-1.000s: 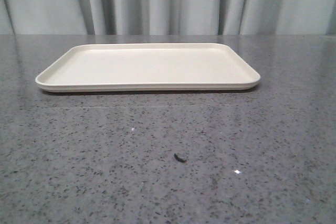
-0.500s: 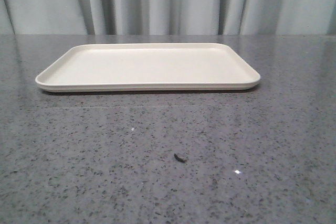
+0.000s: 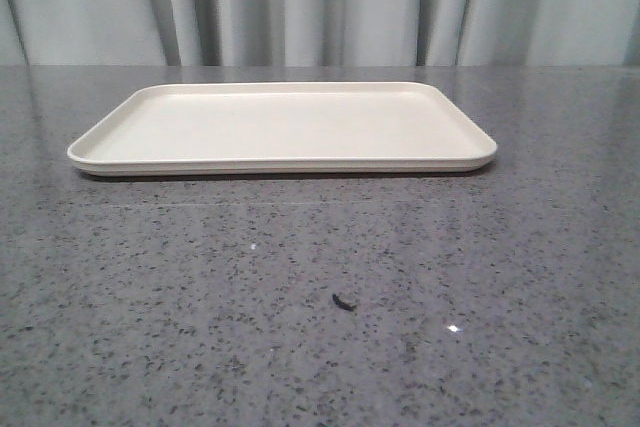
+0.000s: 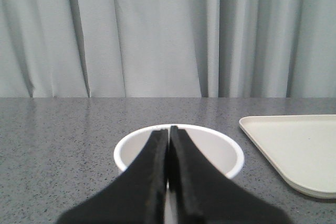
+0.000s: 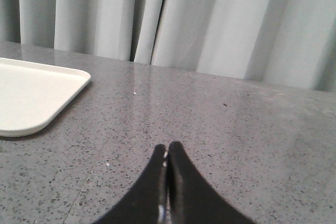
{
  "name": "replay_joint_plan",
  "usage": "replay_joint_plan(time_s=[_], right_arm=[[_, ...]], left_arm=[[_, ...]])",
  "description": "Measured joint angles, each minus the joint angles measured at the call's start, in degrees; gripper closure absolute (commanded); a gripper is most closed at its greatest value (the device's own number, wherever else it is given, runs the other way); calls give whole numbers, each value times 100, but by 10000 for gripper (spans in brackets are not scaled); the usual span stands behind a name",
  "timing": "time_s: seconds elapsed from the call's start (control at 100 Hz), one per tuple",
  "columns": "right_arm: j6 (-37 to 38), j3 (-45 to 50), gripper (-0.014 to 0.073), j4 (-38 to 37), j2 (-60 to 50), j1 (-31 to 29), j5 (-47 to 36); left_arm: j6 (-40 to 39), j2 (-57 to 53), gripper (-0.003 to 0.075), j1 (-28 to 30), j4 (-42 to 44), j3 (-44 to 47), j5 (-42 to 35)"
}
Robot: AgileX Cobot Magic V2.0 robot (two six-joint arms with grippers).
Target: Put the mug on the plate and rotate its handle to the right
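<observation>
From the left: the left gripper (image 4: 168, 132) has its two black fingers pressed together with no gap between them, gripping nothing. Its tips sit over the open mouth of the mug (image 4: 220, 148), which stands upright on the grey speckled table (image 4: 63, 129). Only the white rim and inside wall show — the handle and the printed face are hidden, so which way the handle points cannot be told. In the left wrist view the plate (image 4: 299, 150) lies at about 3 o'clock from the mug, apart from it, two rounded corners in sight.

In the front view the plate (image 3: 282, 127) lies flat toward the far half of the table (image 3: 500, 277), at 12 o'clock from the view's centre, with nothing on it. A small dark speck (image 3: 344, 300) rests on the table at about 6 o'clock from the plate, well apart — possibly a chip or crumb, too small to tell. Grey curtains (image 3: 320, 7) hang behind.

On the right, the right gripper (image 5: 167, 153) is likewise fully closed and empty, above bare table, with a corner of the plate (image 5: 37, 98) at about 10 o'clock from its tips
</observation>
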Motion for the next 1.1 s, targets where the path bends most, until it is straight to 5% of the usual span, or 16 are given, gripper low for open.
replay_joint_plan(time_s=[0.43,1.1], right_arm=[[0,-1658,654,251,487,0,2006],[13,-3183,654,666,3058,0,2320]], left_arm=[[0,0,739,0,0,-1700,2424],[33,2509,739,0,-235,-3581,3511]])
